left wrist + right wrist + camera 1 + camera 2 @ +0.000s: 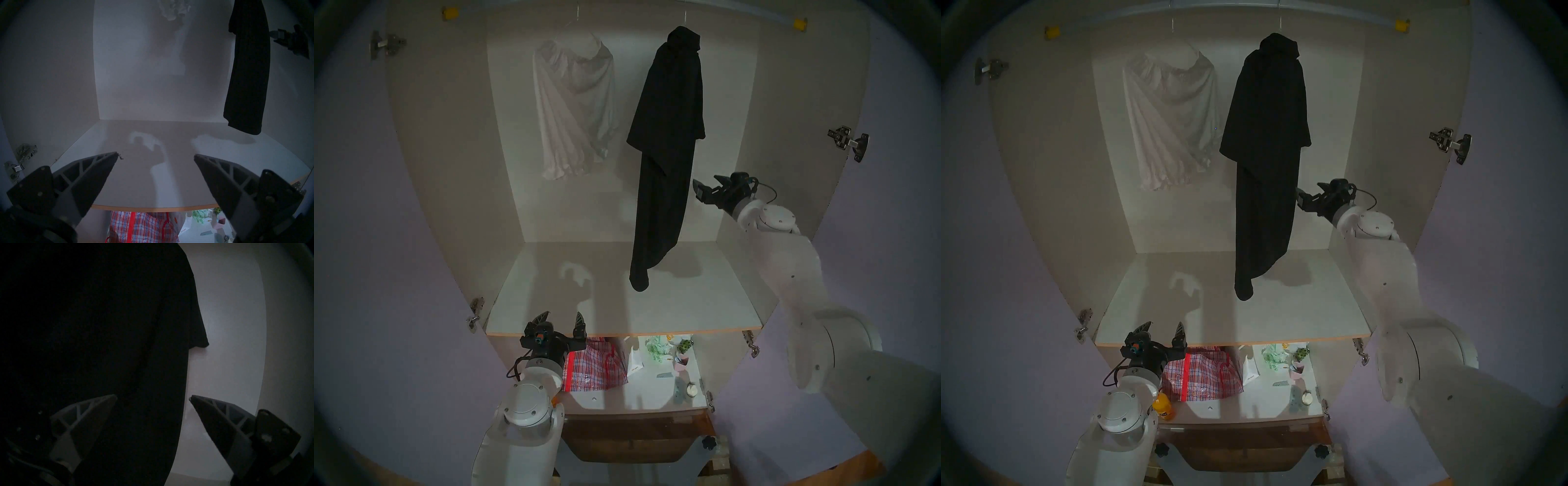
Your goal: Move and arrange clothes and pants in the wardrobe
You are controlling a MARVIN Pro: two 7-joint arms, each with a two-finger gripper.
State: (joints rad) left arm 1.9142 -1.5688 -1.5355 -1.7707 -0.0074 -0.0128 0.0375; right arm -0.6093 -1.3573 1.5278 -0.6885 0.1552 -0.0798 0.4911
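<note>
Both garments hung on rail (619, 2); right end effector (704, 193) gaping empty beside black shirt (667, 152), left end effector (560, 322) likewise empty; next, probably nudging shirt along.

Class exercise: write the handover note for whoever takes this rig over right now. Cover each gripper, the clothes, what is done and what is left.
Left gripper: open, empty, low at the shelf's front edge.
Right gripper: open, empty, beside the black shirt; contact unclear.
Both the black shirt and the white top hang on the rail of the wardrobe.
Done: hanging.
Left: spacing or straightening, if wanted.
</note>
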